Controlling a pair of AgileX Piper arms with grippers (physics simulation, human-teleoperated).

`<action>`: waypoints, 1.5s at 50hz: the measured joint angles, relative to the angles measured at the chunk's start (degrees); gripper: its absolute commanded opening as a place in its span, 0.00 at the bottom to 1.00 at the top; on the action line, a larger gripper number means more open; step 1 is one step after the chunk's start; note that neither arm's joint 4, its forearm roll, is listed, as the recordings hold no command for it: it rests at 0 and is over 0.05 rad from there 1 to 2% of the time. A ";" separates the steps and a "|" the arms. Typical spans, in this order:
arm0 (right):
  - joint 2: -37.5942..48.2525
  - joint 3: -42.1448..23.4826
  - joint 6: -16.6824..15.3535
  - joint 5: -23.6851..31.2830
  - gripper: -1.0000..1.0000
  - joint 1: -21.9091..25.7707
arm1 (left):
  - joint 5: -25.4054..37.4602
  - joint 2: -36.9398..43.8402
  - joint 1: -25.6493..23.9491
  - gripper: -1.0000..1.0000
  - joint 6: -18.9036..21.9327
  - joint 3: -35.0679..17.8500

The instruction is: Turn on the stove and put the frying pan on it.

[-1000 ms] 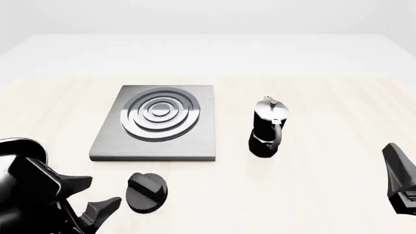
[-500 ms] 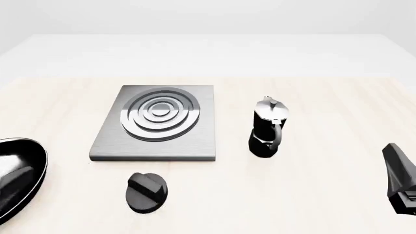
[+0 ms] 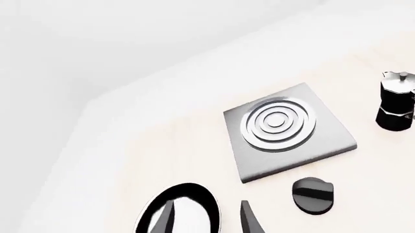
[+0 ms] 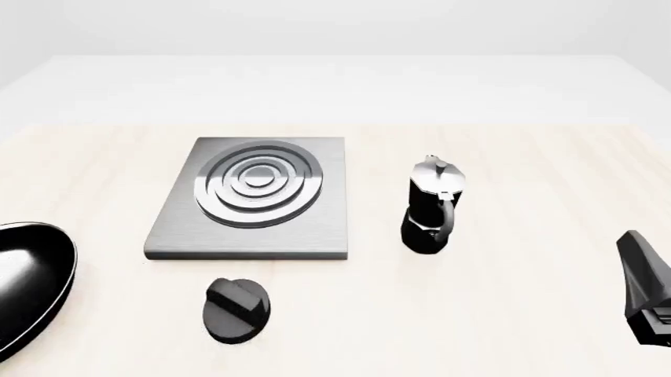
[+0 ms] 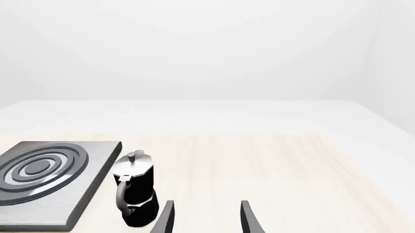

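The stove point(image 4: 251, 196) is a flat grey slab with burner rings, left of the table's centre, also seen in the left wrist view as the stove point(image 3: 285, 131). Its round black knob point(image 4: 236, 309) lies apart, just in front of the slab. The glossy black frying pan point(image 4: 27, 283) rests at the table's left edge, cut off by the frame, its handle out of view. My left gripper point(image 3: 209, 221) is open, hovering high on the near side of the frying pan point(image 3: 191, 206) and holding nothing; the front view does not show it. My right gripper point(image 5: 206, 218) is open and empty, low at the right.
A black-and-silver moka pot point(image 4: 430, 206) stands upright to the right of the stove, between the slab and my right gripper point(image 4: 645, 287). The pale wooden table point(image 4: 524, 173) runs back to a white far edge.
A second ago my left arm was over the frying pan at the lower left of the front view; it has since pulled back out of that view. The pan, knob and right arm have not moved.
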 measured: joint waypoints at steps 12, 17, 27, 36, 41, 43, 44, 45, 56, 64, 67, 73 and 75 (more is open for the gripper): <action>0.00 0.00 0.00 0.00 1.00 0.00 | 6.02 -4.06 7.53 1.00 -0.44 -5.60; 0.00 0.00 0.00 0.00 1.00 0.00 | 7.13 -4.08 10.71 1.00 -0.68 -6.19; 0.02 0.00 0.01 -0.01 1.00 0.00 | 8.22 -3.25 15.80 1.00 -0.80 -6.60; 0.01 0.00 0.01 0.00 1.00 0.00 | 8.59 -0.76 20.16 1.00 -0.09 -7.50; 0.01 0.00 0.00 0.00 1.00 0.00 | 8.69 0.54 22.22 1.00 0.47 -6.91; 0.00 0.00 0.00 0.00 1.00 0.00 | 8.72 1.07 23.14 1.00 0.57 -6.51; 0.01 0.00 0.01 0.00 1.00 0.00 | 8.73 1.27 23.61 1.00 0.72 -6.24; 0.01 0.00 0.01 0.00 1.00 0.00 | 8.74 1.44 24.03 1.00 0.85 -5.89; 0.01 0.00 0.01 0.00 1.00 0.00 | 8.82 4.15 26.97 1.00 1.48 -2.57; 0.01 0.00 0.00 0.00 1.00 0.00 | 8.83 5.84 29.44 1.00 2.88 -1.35; 0.00 0.00 0.00 0.00 1.00 0.00 | 8.84 6.04 29.79 1.00 3.27 -0.73; -0.01 0.00 0.00 0.00 1.00 0.00 | 8.84 6.20 29.75 1.00 3.64 0.96; -0.01 0.00 0.00 0.00 1.00 0.00 | 8.84 6.17 29.51 1.00 3.60 1.60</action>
